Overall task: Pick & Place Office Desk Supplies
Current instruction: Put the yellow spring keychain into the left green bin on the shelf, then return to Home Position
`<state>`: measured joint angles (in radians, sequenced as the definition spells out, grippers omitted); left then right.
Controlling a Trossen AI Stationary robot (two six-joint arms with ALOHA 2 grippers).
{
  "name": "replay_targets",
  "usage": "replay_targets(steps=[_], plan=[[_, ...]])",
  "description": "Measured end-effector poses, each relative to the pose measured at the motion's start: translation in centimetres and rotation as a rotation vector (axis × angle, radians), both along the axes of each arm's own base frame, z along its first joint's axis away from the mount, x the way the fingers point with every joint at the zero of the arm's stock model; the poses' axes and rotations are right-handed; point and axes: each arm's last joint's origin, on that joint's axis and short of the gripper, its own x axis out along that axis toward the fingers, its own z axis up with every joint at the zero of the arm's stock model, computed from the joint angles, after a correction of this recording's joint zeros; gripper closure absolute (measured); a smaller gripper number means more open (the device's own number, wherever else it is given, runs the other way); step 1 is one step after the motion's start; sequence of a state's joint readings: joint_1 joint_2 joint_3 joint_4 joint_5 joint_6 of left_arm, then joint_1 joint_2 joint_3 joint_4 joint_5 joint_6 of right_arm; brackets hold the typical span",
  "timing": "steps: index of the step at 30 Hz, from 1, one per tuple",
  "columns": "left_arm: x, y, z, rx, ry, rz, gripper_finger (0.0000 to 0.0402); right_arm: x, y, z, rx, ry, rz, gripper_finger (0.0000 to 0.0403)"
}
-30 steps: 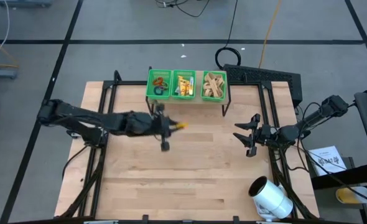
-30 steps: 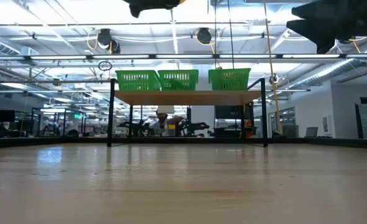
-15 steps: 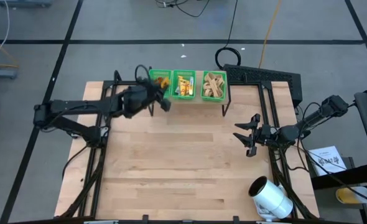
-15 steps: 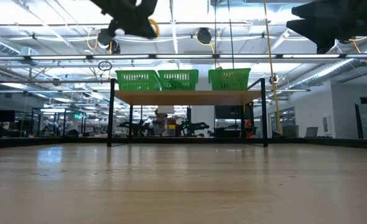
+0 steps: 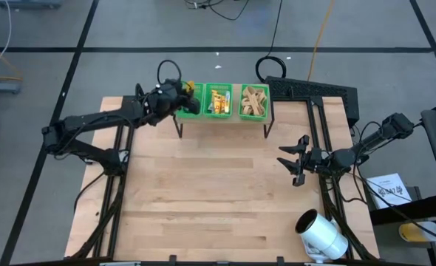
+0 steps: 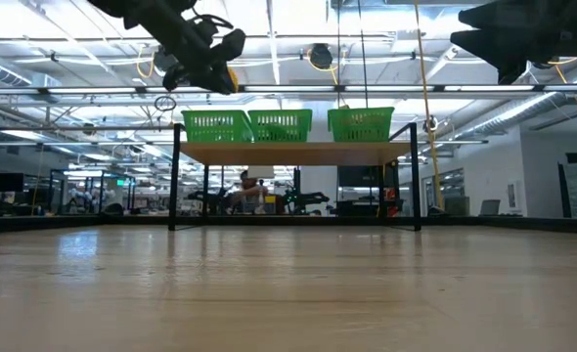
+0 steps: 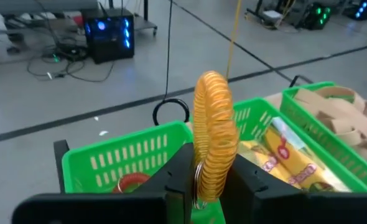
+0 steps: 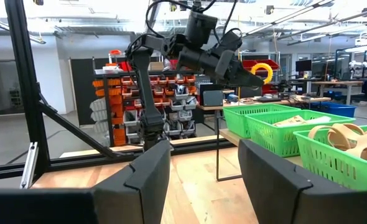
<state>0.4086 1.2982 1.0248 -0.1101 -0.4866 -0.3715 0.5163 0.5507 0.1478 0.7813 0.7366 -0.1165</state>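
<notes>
My left gripper [image 5: 182,97] is up at the far side of the table, over the left green basket [image 5: 191,108] on a raised shelf. It is shut on an orange-yellow coiled ring [image 7: 213,124], which also shows in the right wrist view [image 8: 262,71]. A red ring [image 7: 131,182] lies in that basket. The middle basket [image 5: 219,101] holds yellow oblong pieces [image 7: 290,160]. The right basket [image 5: 254,103] holds tan rubber-band loops [image 7: 331,113]. My right gripper [image 5: 298,162] waits open near the table's right edge. My left gripper pinches the coiled ring between its two fingers at the ring's lower arc [image 7: 209,182]. The ring stands upright on edge, most of it rising past the fingertips. It is lifted clear, above the left basket's near rim.
A large white cylinder [image 5: 321,235] lies at the table's near right corner. The shelf stands on thin black legs [image 6: 176,176] at the far edge. Bare wooden tabletop [image 5: 210,192] spreads between the arms. A black frame [image 5: 318,92] sits behind the right basket.
My left gripper has travelled from over the middle of the table toward the far edge, turning as it went, and now hangs over the left basket. The coiled ring went with it in the shut fingers.
</notes>
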Motion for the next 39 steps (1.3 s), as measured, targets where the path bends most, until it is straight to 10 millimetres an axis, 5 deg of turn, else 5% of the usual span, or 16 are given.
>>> replay_targets(steps=[4,13,17,23,29,34,39], plan=[[-0.1,0.4,0.0,-0.027,-0.012,-0.053,0.0308,0.0,0.0,0.0,0.000,0.000,0.000,0.0220],[-0.2,0.5,-0.2,-0.041,0.008,-0.092,0.0168,0.0,0.0,0.0,0.000,0.000,0.000,0.0220],[-1.0,-0.4,0.9,-0.037,0.003,-0.262,0.0132,0.0,0.0,0.0,-0.001,0.001,0.000,0.0220],[-5.4,-3.4,4.7,-0.060,-0.126,-0.553,0.0115,0.0,0.0,-0.1,-0.004,0.006,0.000,0.0220],[-13.6,-7.4,6.6,0.094,0.003,-0.682,0.0118,0.0,0.0,-0.1,-0.006,0.007,-0.001,0.0220],[-17.8,-9.4,5.3,0.072,-0.039,-0.605,0.0119,0.0,0.0,-0.1,-0.008,0.008,-0.002,0.0220],[-16.6,-10.1,-0.1,0.128,-0.218,-0.804,0.0119,0.0,0.0,-0.1,-0.010,0.008,-0.005,0.0220]])
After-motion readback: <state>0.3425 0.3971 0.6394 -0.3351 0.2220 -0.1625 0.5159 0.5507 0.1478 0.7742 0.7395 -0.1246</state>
